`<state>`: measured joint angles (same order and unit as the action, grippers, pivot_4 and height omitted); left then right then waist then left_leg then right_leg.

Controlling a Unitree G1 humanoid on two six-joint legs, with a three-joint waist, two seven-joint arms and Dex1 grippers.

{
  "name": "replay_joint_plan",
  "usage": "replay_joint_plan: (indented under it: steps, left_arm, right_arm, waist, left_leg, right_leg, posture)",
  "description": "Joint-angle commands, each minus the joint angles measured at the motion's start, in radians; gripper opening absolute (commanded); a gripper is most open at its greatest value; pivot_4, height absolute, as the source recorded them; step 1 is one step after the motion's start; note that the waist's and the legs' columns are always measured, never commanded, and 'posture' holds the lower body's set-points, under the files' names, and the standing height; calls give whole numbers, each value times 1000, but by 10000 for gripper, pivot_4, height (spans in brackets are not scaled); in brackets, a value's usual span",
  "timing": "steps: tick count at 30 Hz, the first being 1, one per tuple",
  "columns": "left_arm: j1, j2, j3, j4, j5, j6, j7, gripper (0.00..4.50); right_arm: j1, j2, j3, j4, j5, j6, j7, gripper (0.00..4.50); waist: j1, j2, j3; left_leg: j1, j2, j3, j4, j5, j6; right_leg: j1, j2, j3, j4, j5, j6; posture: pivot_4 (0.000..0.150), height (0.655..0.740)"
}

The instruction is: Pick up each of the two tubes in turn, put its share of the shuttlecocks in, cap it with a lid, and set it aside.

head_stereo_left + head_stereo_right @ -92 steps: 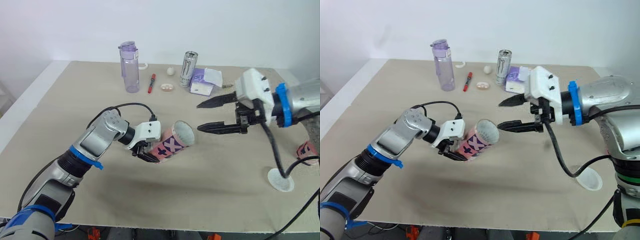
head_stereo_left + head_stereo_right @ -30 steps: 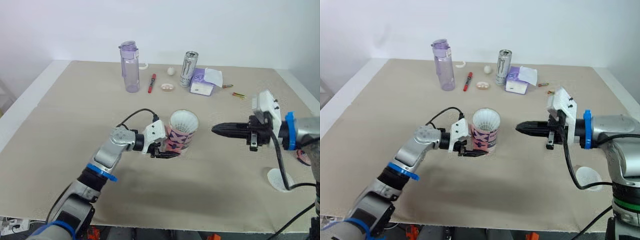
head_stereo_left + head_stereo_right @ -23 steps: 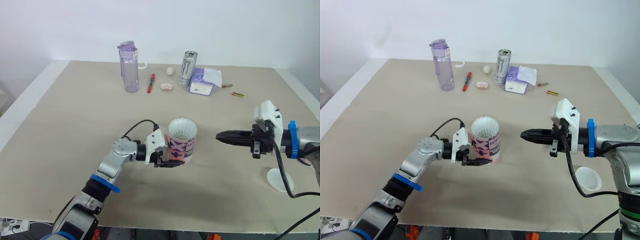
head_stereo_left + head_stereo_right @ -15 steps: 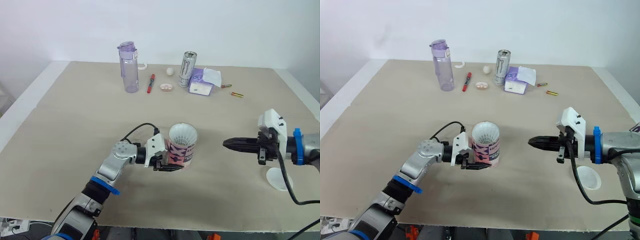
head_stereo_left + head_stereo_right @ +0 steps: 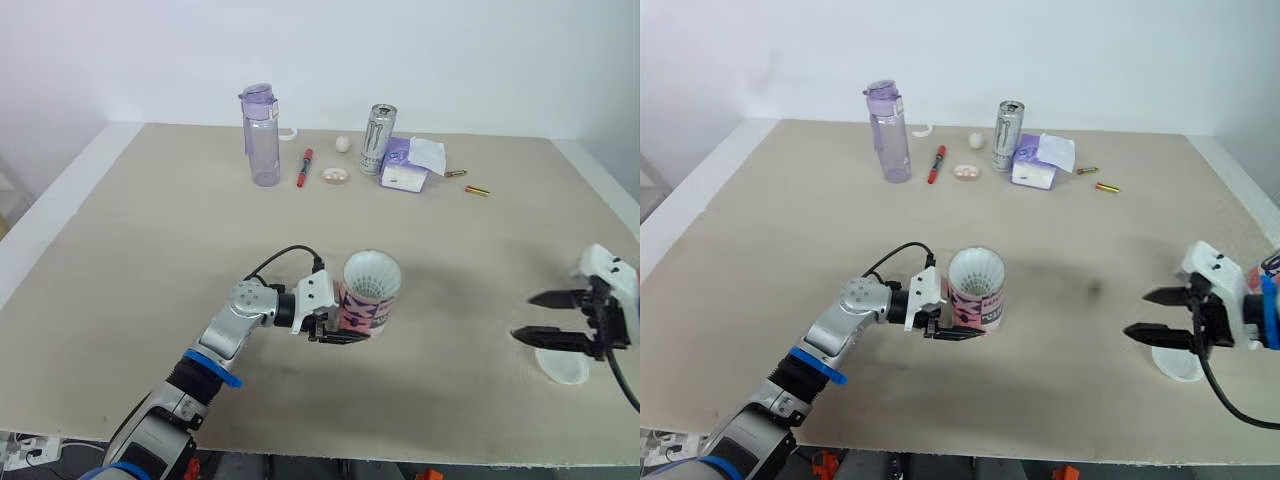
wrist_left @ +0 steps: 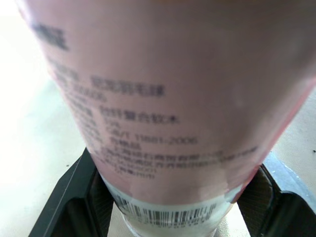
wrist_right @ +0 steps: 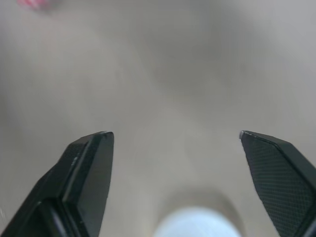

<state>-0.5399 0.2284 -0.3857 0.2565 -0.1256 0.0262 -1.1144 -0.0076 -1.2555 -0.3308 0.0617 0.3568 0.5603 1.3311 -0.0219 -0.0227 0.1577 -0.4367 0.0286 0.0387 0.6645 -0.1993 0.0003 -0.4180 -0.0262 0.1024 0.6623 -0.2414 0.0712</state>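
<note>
Two grippers: left gripper [image 5: 958, 328] clamped the pink tube [image 5: 977, 290]; right gripper [image 5: 1137, 312] gaped beside the four-o'clock white lid [image 5: 1178, 365], likely needing a centred descent.

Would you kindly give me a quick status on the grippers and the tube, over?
Left gripper shut on pink tube, upright on table, uncapped. Right gripper open, by white lid. Bottle and can far back, out of the way.
</note>
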Motion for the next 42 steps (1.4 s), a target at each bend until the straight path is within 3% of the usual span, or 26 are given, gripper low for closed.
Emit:
replay_joint_plan:
  steps: [1,12,26,33,36,38,39,42]
  left_arm:
    - [5,2,-23,9,27,4,3,29449]
    - [11,2,-17,-10,21,31,15,29449]
    - [42,13,-7,-59,14,84,47,29449]
    - [48,20,-4,-75,12,101,55,29449]
    - [52,23,-3,-82,12,107,59,29449]
    - [53,26,-2,-85,11,109,60,29449]
    - [53,27,-2,-86,10,111,61,29449]
    - [51,26,-4,-84,9,115,63,29449]
  right_arm:
    - [-29,-34,-6,83,-39,-95,16,43702]
    - [-276,-37,240,413,-232,-473,126,43702]
    - [-502,27,429,688,-392,-797,215,43702]
    - [-581,77,469,776,-430,-865,214,43702]
    - [-600,82,480,805,-440,-886,217,36697]
    - [-606,83,482,815,-443,-892,222,29309]
    - [-610,84,483,822,-444,-895,226,22242]
    - [-608,81,481,832,-441,-902,234,13918]
  waist:
    - [0,0,0]
    - [-1,1,0]
    - [-5,1,0]
    - [-11,1,0]
    - [-13,1,0]
    - [-15,1,0]
    - [-15,1,0]
    - [-16,1,0]
  left_leg:
    - [0,0,0,0,0,0]
    - [2,-1,1,0,0,0]
    - [12,-1,4,-2,0,0]
    - [13,-1,6,-2,0,0]
    - [13,-1,6,-3,0,0]
    - [14,-1,6,-4,0,0]
    - [14,-1,6,-4,0,0]
    - [14,-1,6,-5,0,0]
  right_leg:
    - [0,0,0,0,0,0]
    - [1,0,1,0,0,1]
    - [10,-1,5,0,-1,0]
    - [10,-1,6,0,-1,0]
    - [10,-2,6,0,-1,0]
    - [10,-2,7,0,-1,0]
    - [10,-2,7,-1,-1,-1]
    - [10,-2,7,-1,-1,-1]
  posture:
    - [1500,7400]
    - [1500,7400]
    - [1500,7400]
    - [1500,7400]
    - [1500,7400]
    - [1500,7400]
    - [1500,7400]
    - [1500,7400]
